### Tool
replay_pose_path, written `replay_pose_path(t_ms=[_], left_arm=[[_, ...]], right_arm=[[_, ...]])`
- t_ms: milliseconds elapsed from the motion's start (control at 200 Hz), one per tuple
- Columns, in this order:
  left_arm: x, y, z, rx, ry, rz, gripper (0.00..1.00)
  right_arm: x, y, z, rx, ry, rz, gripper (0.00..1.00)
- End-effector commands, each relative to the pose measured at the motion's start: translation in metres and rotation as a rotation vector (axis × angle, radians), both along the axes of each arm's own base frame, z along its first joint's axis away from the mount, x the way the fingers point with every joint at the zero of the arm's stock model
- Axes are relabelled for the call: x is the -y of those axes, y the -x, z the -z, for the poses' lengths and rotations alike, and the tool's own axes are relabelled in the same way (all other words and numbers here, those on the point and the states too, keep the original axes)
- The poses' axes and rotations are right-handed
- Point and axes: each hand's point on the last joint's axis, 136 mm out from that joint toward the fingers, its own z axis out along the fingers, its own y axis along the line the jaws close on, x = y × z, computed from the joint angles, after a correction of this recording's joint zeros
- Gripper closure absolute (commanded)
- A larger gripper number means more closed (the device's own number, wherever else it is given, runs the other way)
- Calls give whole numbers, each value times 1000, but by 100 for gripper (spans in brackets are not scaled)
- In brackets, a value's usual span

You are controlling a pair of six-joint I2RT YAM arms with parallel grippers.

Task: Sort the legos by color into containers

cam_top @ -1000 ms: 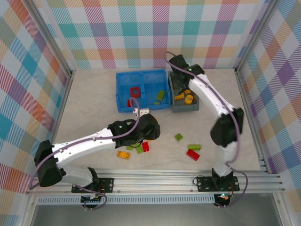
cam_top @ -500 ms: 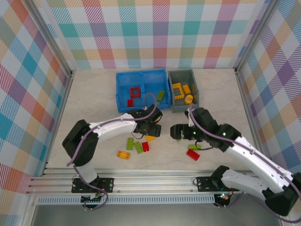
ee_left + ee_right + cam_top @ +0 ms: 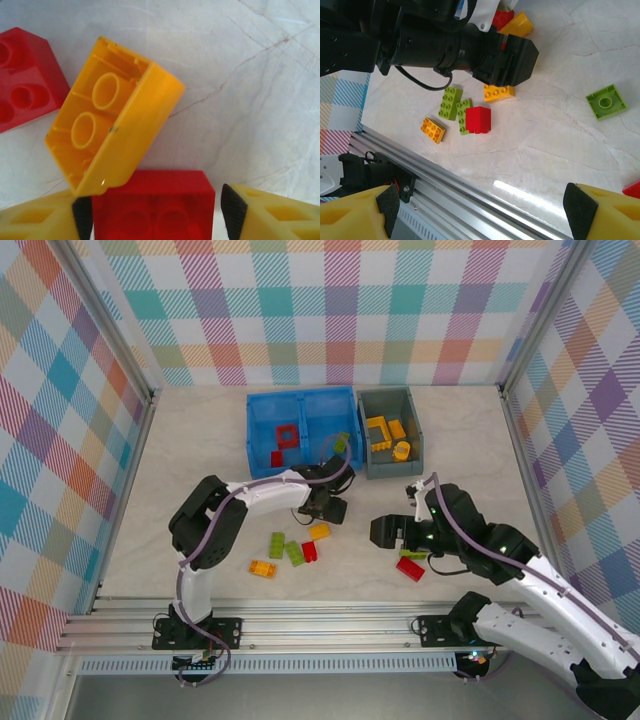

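Pale veined tabletop (image 3: 250,75); orange-yellow lego (image 3: 115,115) tipped, hollow underside showing.

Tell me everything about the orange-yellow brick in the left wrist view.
The orange-yellow brick is glossy plastic, tipped so its hollow underside faces the camera, showing two round tubes. It lies askew on the pale marbled table, its lower corner overlapping a red brick nearer the camera; contact is unclear. Another red brick lies beside it.

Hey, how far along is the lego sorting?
Done: red pieces and a green brick lie in the blue bin, yellow ones in the grey bin. Not yet in hand: a red brick sits between the jaws of the left gripper. Left: several loose bricks on the table.
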Motion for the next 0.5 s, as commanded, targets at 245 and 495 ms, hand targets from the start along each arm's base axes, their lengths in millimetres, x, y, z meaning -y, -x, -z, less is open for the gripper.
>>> replay_pose_path(t_ms=[245, 495], left_arm=[[-3, 1, -36, 49, 54, -19, 52], [-55, 5, -109, 111, 69, -124, 53]], right_arm=[[-9, -4, -1, 8, -10, -23, 15], [-38, -18, -21, 138, 23, -120, 17]])
